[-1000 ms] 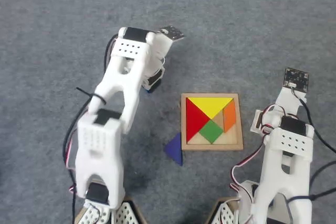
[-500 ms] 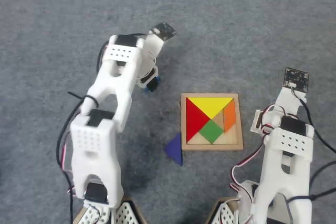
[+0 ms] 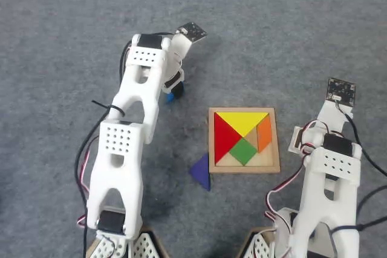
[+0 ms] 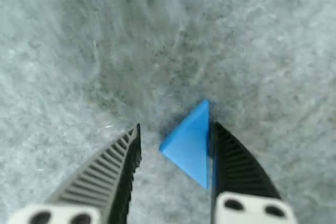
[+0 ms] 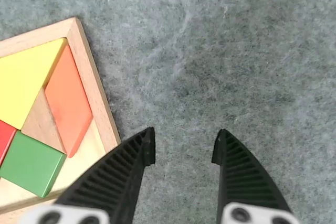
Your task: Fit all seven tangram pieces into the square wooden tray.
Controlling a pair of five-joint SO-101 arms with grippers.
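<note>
- Grey, carpet-like counter [image 3: 54, 58] under everything.
- Left arm [image 3: 130, 125] stretches away from its base at the near edge, out over the left half of the counter, well left of the tray.
- Left tool [image 4: 176, 140] points down at the counter and is released: jaws spread, with a clear gap showing between them.
- Light blue triangle [image 4: 189, 142] lies flat on the counter between those jaws. One edge sits against one finger [image 4: 231, 166]; there is a gap to the other finger. Not gripped. In the high view it peeks out as a blue spot [image 3: 170, 96] under the arm's far end, up and left of the tray, well apart from it.
- Dark blue triangle [image 3: 201, 171] lies flat on the counter just outside the tray's left side, near its near-left corner. Cannot tell if it touches the rim.
- Square wooden tray [image 3: 244, 170] sits flat, right of centre, between the two arms.
- Inside the tray: red triangle [image 3: 224, 137] on the left side, yellow triangle [image 3: 242, 122] along the far side, green square [image 3: 243, 150] set as a diamond at lower middle, orange piece [image 3: 264, 133] along the right side.
- Bare wood shows in the near-left and near-right corners and in a small gap between yellow, orange and green.
- Right arm [image 3: 326, 173] stands just right of the tray.
- Right tool [image 5: 184, 148] is released and holds nothing: jaws apart over bare counter, just outside the tray's edge on the orange piece's side.
</note>
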